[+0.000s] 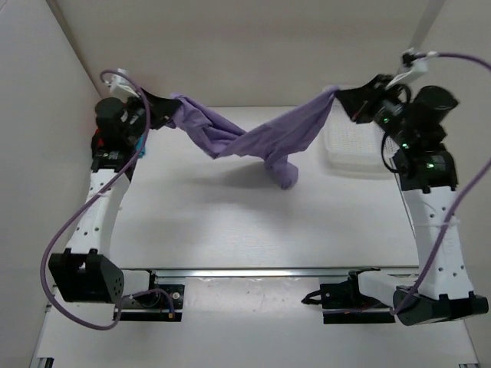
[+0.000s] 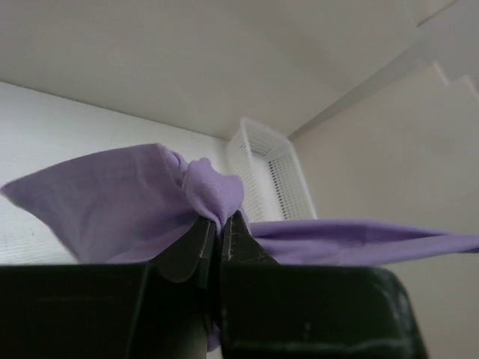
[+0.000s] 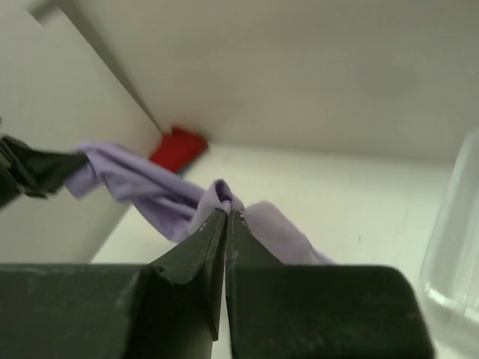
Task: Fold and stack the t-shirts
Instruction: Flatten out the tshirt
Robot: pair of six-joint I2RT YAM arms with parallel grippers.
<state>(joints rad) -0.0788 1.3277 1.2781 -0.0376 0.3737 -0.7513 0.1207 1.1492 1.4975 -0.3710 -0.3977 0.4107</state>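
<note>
Item: lilac t-shirt [image 1: 261,138], slung twisted above the far counter [image 1: 230,230]. Left gripper [image 2: 219,222] and right gripper [image 3: 226,215]: jaws each clamped on an end. Handling: likely needs untwisting and pulling taut before lowering flat.

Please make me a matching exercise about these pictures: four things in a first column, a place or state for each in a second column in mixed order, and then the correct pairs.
Things
1. lilac t-shirt
2. white basket
3. red cloth
4. left gripper

Places or states
A. lies low in a far corner
B. hangs twisted in the air, held at both ends
C. shut on a bunch of purple cloth
D. stands on the right side of the table

Pairs: 1-B, 2-D, 3-A, 4-C
</note>
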